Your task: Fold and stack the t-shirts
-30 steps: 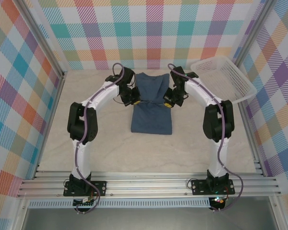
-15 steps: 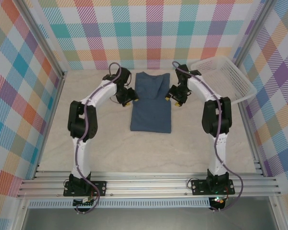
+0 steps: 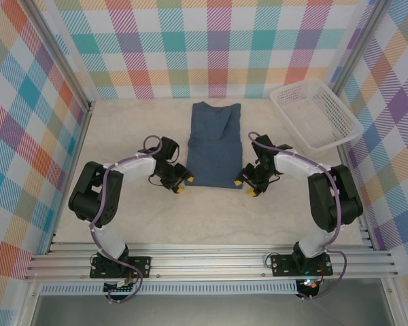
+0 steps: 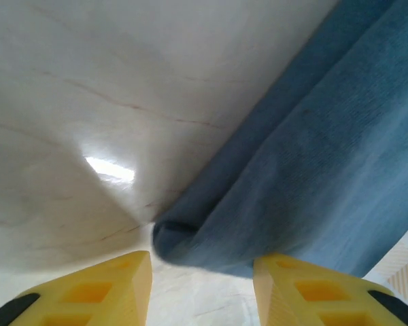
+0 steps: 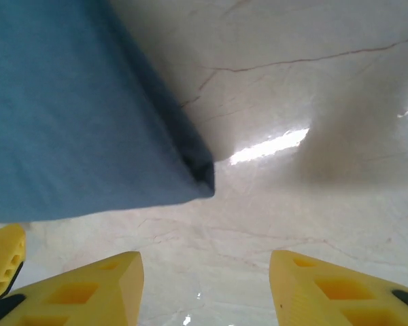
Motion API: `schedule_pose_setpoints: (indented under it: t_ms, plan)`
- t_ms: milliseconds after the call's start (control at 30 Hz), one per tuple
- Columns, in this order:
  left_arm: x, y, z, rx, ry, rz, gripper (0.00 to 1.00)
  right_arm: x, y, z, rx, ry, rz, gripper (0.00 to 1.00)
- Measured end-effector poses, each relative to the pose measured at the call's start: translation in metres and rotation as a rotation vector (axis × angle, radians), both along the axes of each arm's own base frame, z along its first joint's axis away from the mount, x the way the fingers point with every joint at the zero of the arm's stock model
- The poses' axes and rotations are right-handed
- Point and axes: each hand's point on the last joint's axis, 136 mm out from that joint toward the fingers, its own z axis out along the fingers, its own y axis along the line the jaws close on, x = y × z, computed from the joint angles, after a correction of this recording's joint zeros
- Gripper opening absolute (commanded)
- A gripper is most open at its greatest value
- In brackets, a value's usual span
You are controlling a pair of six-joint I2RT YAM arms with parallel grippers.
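One t-shirt (image 3: pixel 215 146) lies between left gripper (image 3: pixel 179 185) and right gripper (image 3: pixel 245 186), ungripped.

There was one t-shirt (image 3: pixel 215 146), slate blue, and one pale table (image 3: pixel 122 129) under it. One white mesh basket (image 3: pixel 316 115) was counted. There were two arms, one left arm (image 3: pixel 115 170) and one right arm (image 3: pixel 306 163), each carrying one gripper: the left gripper (image 3: pixel 183 183) and the right gripper (image 3: pixel 245 187), two in all. Each wrist view showed two yellow fingers (image 4: pixel 102 292), so four were counted across both. Three checked walls (image 3: pixel 217 47) were counted around the table
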Motion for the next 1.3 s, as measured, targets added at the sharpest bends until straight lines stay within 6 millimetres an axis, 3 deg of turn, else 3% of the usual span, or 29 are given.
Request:
schedule_pose_setpoints:
  t_ms: [167, 333, 533, 767, 867, 967, 1100, 1233, 1300]
  plan:
    - [0.002, -0.002, -0.008, 0.002, 0.03, 0.01, 0.22, 0.01, 0.007, -0.013, 0.022, 0.009, -0.019, 0.41]
    - [0.024, -0.012, -0.007, -0.009, -0.014, -0.006, 0.01, 0.022, 0.011, -0.018, 0.013, 0.018, -0.015, 0.2]
    - [0.041, -0.014, 0.001, 0.01, -0.074, -0.025, 0.0, 0.042, 0.011, -0.014, -0.021, -0.035, -0.005, 0.01]
    - [0.025, -0.008, 0.008, 0.041, -0.072, -0.09, 0.0, 0.039, 0.009, 0.005, -0.064, -0.102, 0.039, 0.0]
    - [0.007, -0.006, 0.023, 0.04, -0.092, -0.132, 0.0, 0.021, 0.016, 0.016, -0.054, -0.127, 0.083, 0.0]
    - [-0.02, -0.005, 0.034, 0.037, -0.105, -0.184, 0.0, -0.012, 0.022, 0.016, -0.057, -0.115, 0.149, 0.0]
    - [-0.078, -0.003, 0.04, 0.032, -0.079, -0.277, 0.0, -0.069, 0.022, 0.015, -0.071, -0.068, 0.243, 0.0]
    - [-0.141, 0.0, 0.05, 0.004, -0.068, -0.374, 0.0, -0.118, 0.023, 0.036, -0.037, -0.064, 0.334, 0.0]
    - [-0.161, 0.001, 0.061, -0.026, -0.081, -0.393, 0.0, -0.132, 0.022, 0.05, -0.006, -0.074, 0.347, 0.0]
